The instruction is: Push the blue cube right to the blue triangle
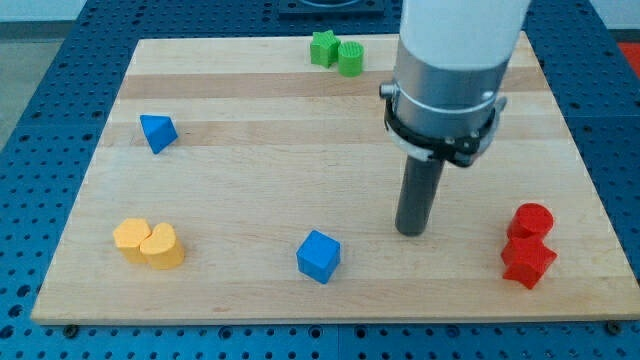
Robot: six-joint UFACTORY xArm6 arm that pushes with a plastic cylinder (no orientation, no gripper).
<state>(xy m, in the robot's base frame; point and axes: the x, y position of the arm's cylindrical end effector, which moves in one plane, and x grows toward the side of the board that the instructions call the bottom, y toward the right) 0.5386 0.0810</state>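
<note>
The blue cube (319,256) lies near the view's bottom, a little left of centre. The blue triangle (157,132) lies far off at the view's upper left. My tip (411,231) rests on the board to the right of the blue cube and slightly above it, apart from it by roughly a cube's width. The arm's white and grey body (450,70) rises above the tip and hides part of the board behind it.
Two yellow blocks (149,243) touch each other at the view's lower left. A green star (323,47) and a green cylinder (350,58) sit together at the top. A red cylinder (531,220) and a red star (527,260) sit at the lower right near the wooden board's (250,180) edge.
</note>
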